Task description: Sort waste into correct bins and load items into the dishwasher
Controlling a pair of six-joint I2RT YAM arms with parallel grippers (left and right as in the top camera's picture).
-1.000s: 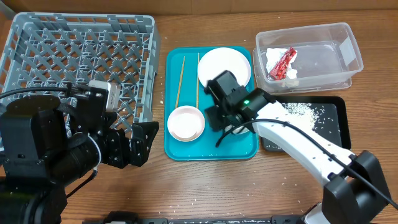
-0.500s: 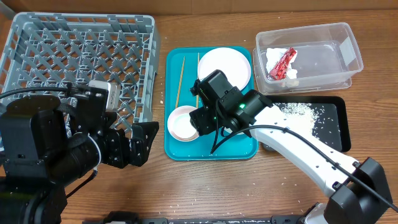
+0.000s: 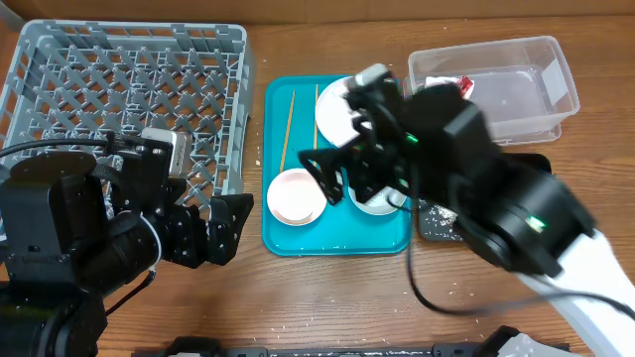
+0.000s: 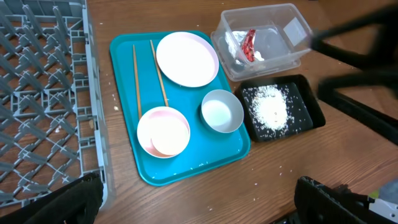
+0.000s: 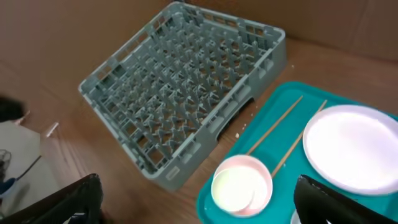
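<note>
The grey dish rack (image 3: 129, 89) stands at the back left; it also shows in the right wrist view (image 5: 180, 87). A teal tray (image 3: 337, 238) holds two chopsticks (image 4: 134, 74), the pale-pink plate (image 4: 186, 59), a pink bowl (image 4: 163, 130) with a paler round thing nested in it, and a pale green bowl (image 4: 222, 112). The clear tub (image 4: 264, 40) holds the red wrapper (image 4: 249, 45) and the white napkin (image 4: 236, 46). The black tray (image 4: 283, 109) holds rice (image 4: 270, 109). My right gripper (image 3: 347, 178) is open and empty high above the teal tray. My left gripper (image 3: 213, 228) is open and empty, in front of the rack.
The raised right arm hides most of the black tray (image 3: 541, 159), the green bowl and part of the plate from overhead. A few rice grains (image 4: 280, 168) lie on the wooden table in front of the teal tray.
My right arm has lifted from low over the teal tray up toward the overhead camera and now looks much larger. My left arm has not moved.
</note>
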